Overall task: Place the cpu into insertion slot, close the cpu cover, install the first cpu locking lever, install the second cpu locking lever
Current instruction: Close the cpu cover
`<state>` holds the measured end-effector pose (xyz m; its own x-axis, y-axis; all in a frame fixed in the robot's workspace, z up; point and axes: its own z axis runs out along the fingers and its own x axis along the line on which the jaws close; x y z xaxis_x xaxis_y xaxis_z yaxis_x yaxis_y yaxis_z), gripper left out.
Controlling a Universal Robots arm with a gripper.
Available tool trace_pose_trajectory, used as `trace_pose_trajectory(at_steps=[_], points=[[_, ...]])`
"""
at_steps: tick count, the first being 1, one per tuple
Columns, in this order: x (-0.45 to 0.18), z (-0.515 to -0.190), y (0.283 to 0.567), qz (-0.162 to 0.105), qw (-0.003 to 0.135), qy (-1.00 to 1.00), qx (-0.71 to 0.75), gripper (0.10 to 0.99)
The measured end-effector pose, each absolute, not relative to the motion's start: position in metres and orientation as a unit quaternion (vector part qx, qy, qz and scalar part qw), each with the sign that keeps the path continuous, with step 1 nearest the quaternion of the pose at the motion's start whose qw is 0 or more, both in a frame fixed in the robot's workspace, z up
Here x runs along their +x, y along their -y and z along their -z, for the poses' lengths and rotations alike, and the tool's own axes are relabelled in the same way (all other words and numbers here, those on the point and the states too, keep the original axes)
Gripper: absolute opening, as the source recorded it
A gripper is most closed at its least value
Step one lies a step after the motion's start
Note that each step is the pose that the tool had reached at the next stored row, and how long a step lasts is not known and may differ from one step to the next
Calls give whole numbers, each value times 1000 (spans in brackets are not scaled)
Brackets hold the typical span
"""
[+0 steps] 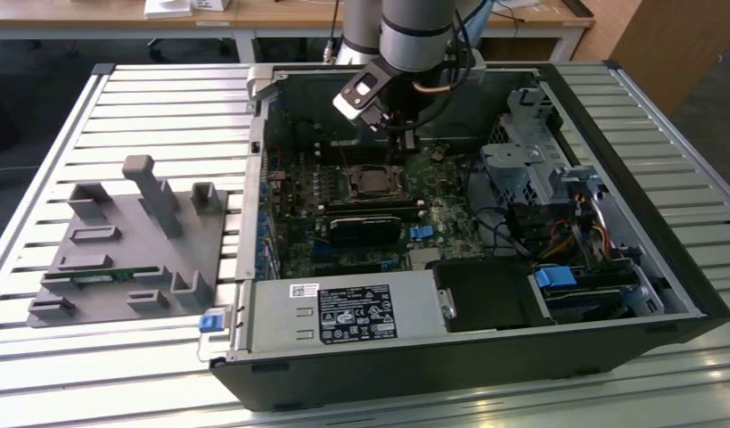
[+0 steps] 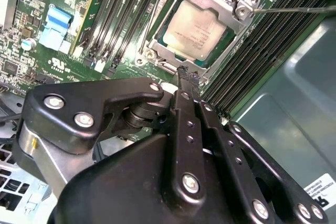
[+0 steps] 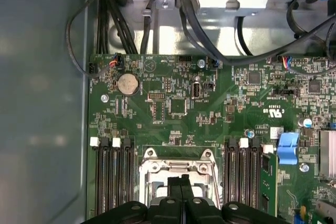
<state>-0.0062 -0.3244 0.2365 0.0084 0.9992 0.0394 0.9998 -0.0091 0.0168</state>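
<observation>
We are seeing cpu [image 2: 197,30] already lying in slot [image 1: 371,181], centre of exterior frame, cover [image 2: 231,4] down over it. We are judging levers left: thin lever [image 2: 294,9] is sticking out loose. Clenched, empty gripper [image 2: 186,74] is hovering at cover edge; contact unclear. Cpu is lying flat, metal top up; square, no long axis.

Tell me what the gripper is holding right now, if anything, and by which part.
Nothing, as far as shows. The gripper has its fingers shut against each other, with the tips at the edge of the metal cover over the chip.
</observation>
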Motion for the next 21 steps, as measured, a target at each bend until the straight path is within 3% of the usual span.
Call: trace_pose_trajectory(at_steps=[21], points=[[-14,-235,324,20,8,704,-710,118]])
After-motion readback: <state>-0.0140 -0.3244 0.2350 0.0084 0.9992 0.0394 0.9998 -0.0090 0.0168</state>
